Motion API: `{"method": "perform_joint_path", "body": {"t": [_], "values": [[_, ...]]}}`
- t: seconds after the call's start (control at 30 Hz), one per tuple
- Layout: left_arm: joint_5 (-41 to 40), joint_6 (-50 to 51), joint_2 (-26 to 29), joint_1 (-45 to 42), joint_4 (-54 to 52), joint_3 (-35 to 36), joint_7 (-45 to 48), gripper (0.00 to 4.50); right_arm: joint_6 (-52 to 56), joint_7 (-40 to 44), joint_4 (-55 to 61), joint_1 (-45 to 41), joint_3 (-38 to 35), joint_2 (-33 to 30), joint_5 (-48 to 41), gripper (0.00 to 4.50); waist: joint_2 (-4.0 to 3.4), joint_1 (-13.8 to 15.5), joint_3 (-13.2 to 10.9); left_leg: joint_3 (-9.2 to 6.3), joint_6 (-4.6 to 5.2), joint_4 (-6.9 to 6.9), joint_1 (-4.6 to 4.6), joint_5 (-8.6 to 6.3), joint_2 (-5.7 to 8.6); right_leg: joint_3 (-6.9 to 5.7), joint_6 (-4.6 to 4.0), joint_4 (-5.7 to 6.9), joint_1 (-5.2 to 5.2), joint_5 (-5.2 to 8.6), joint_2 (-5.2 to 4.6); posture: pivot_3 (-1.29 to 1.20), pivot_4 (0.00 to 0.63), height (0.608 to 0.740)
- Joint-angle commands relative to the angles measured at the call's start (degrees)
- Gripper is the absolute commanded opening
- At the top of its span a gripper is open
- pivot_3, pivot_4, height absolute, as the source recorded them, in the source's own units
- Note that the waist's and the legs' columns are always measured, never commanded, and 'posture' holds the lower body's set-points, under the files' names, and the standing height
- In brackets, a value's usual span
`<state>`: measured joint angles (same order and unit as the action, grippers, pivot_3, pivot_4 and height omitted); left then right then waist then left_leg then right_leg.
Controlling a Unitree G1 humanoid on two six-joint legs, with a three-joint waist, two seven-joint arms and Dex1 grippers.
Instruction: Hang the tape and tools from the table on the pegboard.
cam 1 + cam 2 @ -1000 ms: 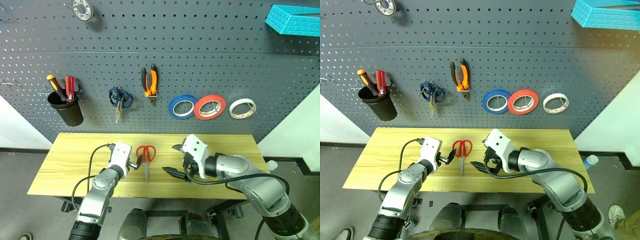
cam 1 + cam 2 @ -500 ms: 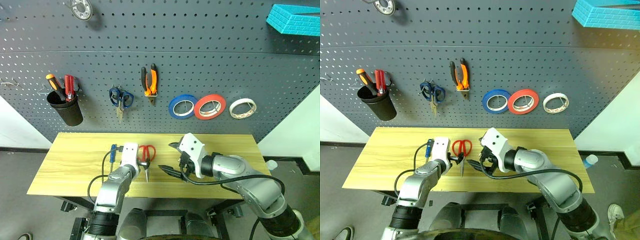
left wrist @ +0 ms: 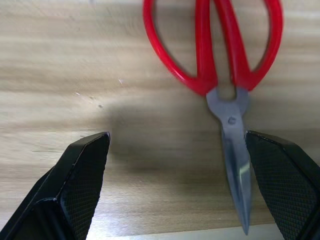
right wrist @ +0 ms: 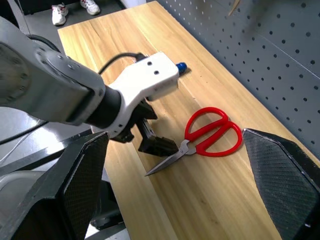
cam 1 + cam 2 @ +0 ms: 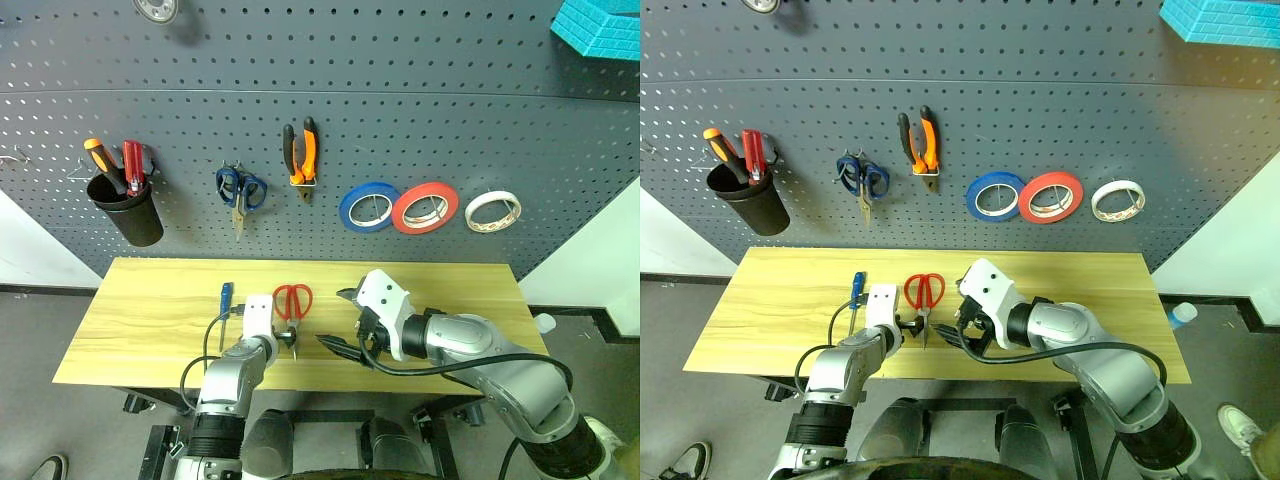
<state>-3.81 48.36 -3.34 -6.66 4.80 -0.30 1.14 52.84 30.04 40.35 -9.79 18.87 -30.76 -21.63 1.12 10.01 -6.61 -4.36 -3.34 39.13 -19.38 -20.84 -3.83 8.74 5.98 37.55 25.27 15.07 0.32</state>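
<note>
Right now the left gripper (image 3: 172,190) stands wide and empty, low over the near part of the table (image 5: 140,330), its two fingers straddling the blade end of the red-handled scissors (image 5: 291,308), one finger just beside the blades and the other well to the left on bare wood. Those scissors lie flat with the loops toward the far edge and the closed blades pointing near; I judge them light, rigid and thin, with smooth plastic loops and slick steel, so a pinch across the neck just below the loops looks surer than one on the tapering blades, and it leaves a loop free for a hook. To their right the right gripper (image 5: 342,320) hangs above the table, also spread wide and holding nothing. To the left of the scissors the slim blue-handled screwdriver (image 5: 225,301) lies on the wood, light, stiff and apt to roll. On the pegboard (image 5: 420,110) beyond, the pliers (image 5: 301,154) and the whitish tape (image 5: 493,211) already hang. By count: two tools left on the table; on the board one pair of blue-handled scissors (image 5: 239,192), three tape rolls including a blue roll (image 5: 367,208) and a red roll (image 5: 425,207), and one black cup (image 5: 130,208) with two screwdrivers.
</note>
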Motion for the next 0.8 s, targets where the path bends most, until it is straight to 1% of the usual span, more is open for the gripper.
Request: {"method": "perform_joint_path", "body": {"t": [0.03, 0.27, 0.37, 0.5, 0.8], "values": [[-0.07, -2.09, -0.52, -2.31, 1.33, -0.79, 0.25, 4.50, 0.49, -0.42, 3.01, -0.72, -1.23, 0.47, -1.05, 4.45, 0.02, 0.00, -0.21, 0.00, 0.00, -0.01, 0.00, 0.00, 0.00, 0.00, 0.00, -0.01, 0.00, 0.00, 0.00, 0.28, 0.123, 0.687], [0.32, -2.96, -1.63, -5.17, 4.51, -2.18, -0.69, 4.50, 1.08, -1.29, 3.64, -0.45, -1.03, 1.06, -1.09, 4.45, -0.06, -0.05, -0.77, -0.01, 0.00, -0.03, -0.03, 0.00, 0.00, 0.00, 0.00, -0.11, 0.00, 0.00, 0.00, 0.28, 0.128, 0.687], [0.30, -3.16, -1.97, -5.37, 4.87, -2.53, -1.00, 4.50, 1.25, -1.76, 3.87, -0.48, -0.84, 1.24, -1.14, 4.45, -0.09, -0.05, -0.95, -0.03, 0.00, -0.06, -0.05, 0.00, 0.00, 0.00, 0.00, -0.16, 0.00, -0.01, 0.00, 0.28, 0.129, 0.687], [2.32, -1.10, -2.39, -5.99, 7.01, -3.69, -4.02, 4.50, 1.22, -2.26, 3.92, -0.62, -0.61, 1.44, -1.19, 4.45, -0.08, -0.03, -1.05, -0.05, 0.00, -0.08, -0.06, 0.00, 0.00, 0.00, 0.00, -0.22, 0.00, -0.01, 0.00, 0.27, 0.131, 0.687], [1.81, -0.83, -3.06, -6.42, 10.40, -4.07, -5.17, 4.50, 1.25, -2.79, 4.23, -1.10, -0.68, 1.83, -1.42, 4.45, -0.10, -0.11, -1.06, -0.06, 0.00, -0.12, -0.02, 0.00, 0.01, 0.00, 0.00, -0.22, -0.01, -0.01, 0.00, 0.27, 0.136, 0.687]]}}
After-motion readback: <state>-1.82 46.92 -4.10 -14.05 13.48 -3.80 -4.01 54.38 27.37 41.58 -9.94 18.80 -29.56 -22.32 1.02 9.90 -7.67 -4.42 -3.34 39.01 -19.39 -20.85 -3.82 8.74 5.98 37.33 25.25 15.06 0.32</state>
